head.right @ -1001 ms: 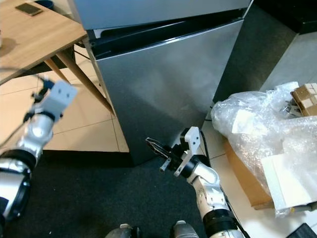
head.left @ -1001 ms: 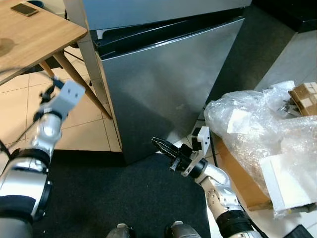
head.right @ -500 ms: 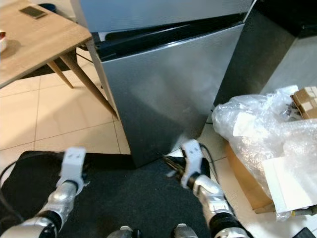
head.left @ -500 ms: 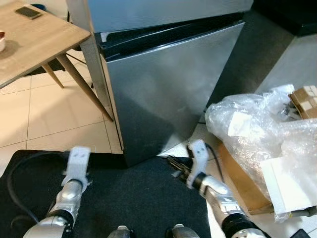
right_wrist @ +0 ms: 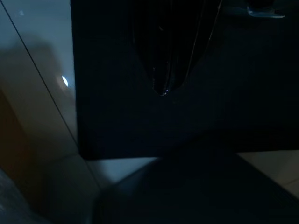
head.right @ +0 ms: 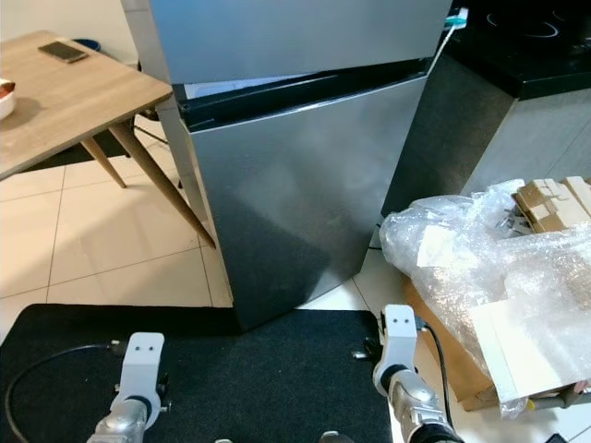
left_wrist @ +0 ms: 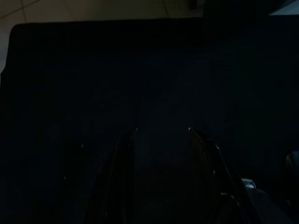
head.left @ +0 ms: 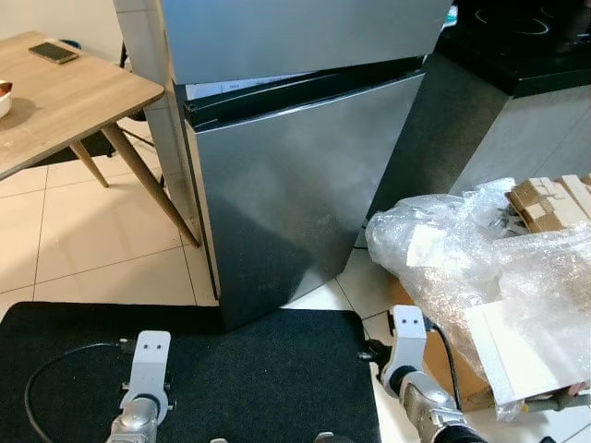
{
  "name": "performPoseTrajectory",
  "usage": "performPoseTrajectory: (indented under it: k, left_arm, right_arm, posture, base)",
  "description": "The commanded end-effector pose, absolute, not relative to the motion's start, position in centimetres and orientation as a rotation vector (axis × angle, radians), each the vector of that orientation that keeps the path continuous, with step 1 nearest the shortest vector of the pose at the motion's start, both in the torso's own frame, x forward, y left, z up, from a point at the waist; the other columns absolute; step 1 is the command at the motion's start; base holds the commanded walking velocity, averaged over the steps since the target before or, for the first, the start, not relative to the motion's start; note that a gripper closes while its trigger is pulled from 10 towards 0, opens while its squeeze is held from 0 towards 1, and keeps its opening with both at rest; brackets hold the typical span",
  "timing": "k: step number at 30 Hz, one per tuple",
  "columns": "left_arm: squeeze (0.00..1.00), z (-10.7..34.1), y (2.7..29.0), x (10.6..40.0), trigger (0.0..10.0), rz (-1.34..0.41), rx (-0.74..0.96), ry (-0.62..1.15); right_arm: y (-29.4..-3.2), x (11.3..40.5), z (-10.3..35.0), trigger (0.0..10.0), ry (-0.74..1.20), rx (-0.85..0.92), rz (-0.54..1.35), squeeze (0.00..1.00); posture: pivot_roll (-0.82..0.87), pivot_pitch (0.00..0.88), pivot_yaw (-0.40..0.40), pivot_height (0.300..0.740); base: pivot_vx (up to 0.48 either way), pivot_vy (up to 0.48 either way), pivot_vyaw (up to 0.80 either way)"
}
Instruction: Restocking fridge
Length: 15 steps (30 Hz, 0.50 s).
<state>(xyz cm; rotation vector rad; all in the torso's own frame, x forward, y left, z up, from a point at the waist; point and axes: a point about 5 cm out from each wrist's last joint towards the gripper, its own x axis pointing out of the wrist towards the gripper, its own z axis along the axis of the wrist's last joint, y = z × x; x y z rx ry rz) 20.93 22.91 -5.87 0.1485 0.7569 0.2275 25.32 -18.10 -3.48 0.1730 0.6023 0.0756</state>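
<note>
The tall brushed-steel fridge [head.left: 305, 175] stands straight ahead, its lower door ajar, both arms hanging idle over the black mat [head.left: 259, 369] (nothing to stock yet): left gripper [left_wrist: 161, 135] parted, right gripper [right_wrist: 163, 88] closed, empty.

One steel fridge [head.left: 305, 175] far centre, with two doors. One wooden table [head.left: 65, 101] far left, carrying one phone [head.left: 54, 53] and one bowl [head.left: 4, 96] at the edge. One black mat [head.left: 240, 369] near, on the tiled floor. One heap of clear plastic wrap [head.left: 480, 268] right, over cardboard. Two robot arms low and near: one left [head.left: 146, 388], one right [head.left: 406, 369].
</note>
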Motion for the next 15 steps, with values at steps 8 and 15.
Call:
performPoseTrajectory:
  k: [8, 15]
  left_arm:
    - [0.00, -6.6, 20.4, 20.4, 10.0, 0.180, 0.142, 0.760]
    - [0.00, -6.7, 19.7, 20.4, 10.0, 0.153, 0.120, 0.756]
  right_arm:
    - [-18.2, 24.2, -4.5, 10.0, 0.653, 0.165, 0.051, 0.00]
    - [-18.3, 23.9, -4.7, 10.0, 0.661, 0.156, 0.049, 0.00]
  posture:
    - [-0.11, 0.076, -0.012, 0.738]
    - [-0.11, 0.068, -0.011, 0.738]
  base:
    - [0.000, 0.000, 0.00]
    - [0.000, 0.000, 0.00]
